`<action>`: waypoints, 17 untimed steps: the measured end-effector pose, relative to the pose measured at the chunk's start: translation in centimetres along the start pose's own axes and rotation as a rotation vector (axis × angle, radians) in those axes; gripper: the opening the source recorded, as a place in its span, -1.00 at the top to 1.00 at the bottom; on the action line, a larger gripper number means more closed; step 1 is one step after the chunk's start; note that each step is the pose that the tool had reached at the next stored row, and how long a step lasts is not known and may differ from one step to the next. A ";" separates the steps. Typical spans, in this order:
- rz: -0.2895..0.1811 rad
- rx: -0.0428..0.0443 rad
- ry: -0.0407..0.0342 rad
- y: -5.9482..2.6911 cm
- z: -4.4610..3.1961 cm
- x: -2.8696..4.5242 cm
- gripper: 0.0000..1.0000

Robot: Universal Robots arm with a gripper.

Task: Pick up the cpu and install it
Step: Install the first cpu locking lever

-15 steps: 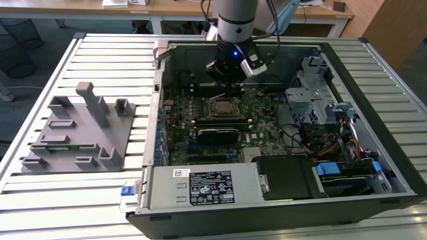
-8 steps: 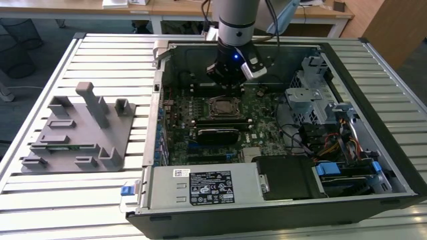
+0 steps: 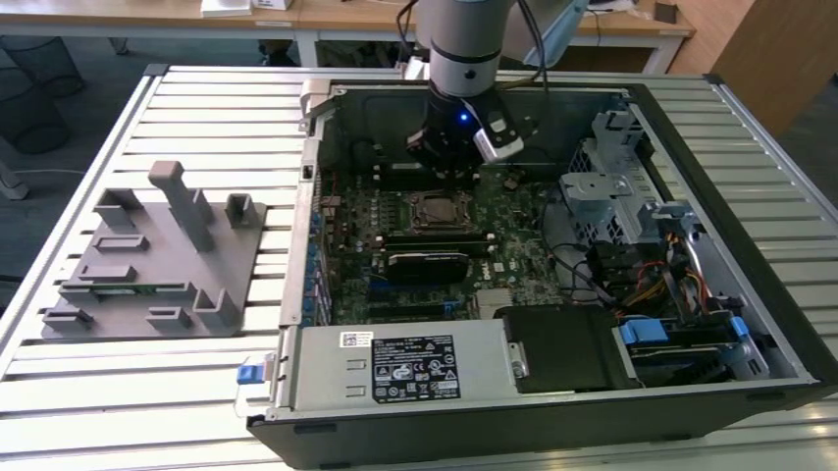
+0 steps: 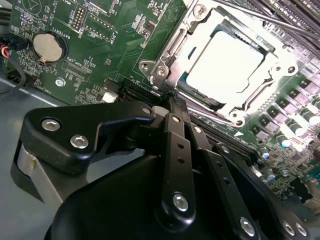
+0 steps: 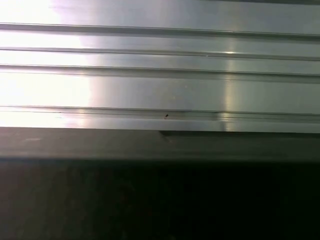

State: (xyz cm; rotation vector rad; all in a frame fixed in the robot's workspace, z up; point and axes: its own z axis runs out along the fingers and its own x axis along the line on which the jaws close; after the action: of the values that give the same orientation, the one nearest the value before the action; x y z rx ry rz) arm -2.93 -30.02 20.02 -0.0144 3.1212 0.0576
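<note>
End effector (image 3: pixel 452 157) hangs inside the open computer case (image 3: pixel 733 324), just above the motherboard (image 3: pixel 524 260) and beside the socket (image 3: pixel 437 209) on its far side in the exterior view. In the second wrist view its black linkage fingers (image 4: pixel 175 150) run together toward a tip at the socket's edge, pressed close with nothing pinched between them.

Cpu (image 4: pixel 227 62) lies flat within the socket's metal frame (image 4: pixel 165 60), its bright top facing up, level with the frame and apart from the end effector. Judged from this, the chip is already seated and released; the frame holds it square to the board.

Grey fixture (image 3: pixel 151 260) stands on the slatted counter (image 3: pixel 171 392) at the exterior view's left, well apart from the case. Its small pockets look meant to hold parts at fixed positions for pickup; one near the front is occupied by a green circuit-board part.
</note>
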 end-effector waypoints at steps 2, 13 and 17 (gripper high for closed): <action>0.000 -0.0009 0.0001 -0.01 0.13 -0.02 0.79; -0.001 -0.0024 0.0001 0.00 -0.04 -0.03 0.79; -0.001 -0.0024 0.0000 0.01 -0.20 -0.04 0.79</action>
State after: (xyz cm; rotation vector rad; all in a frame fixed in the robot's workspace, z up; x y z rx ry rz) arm -2.89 -30.02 20.22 -0.0159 3.1211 0.0614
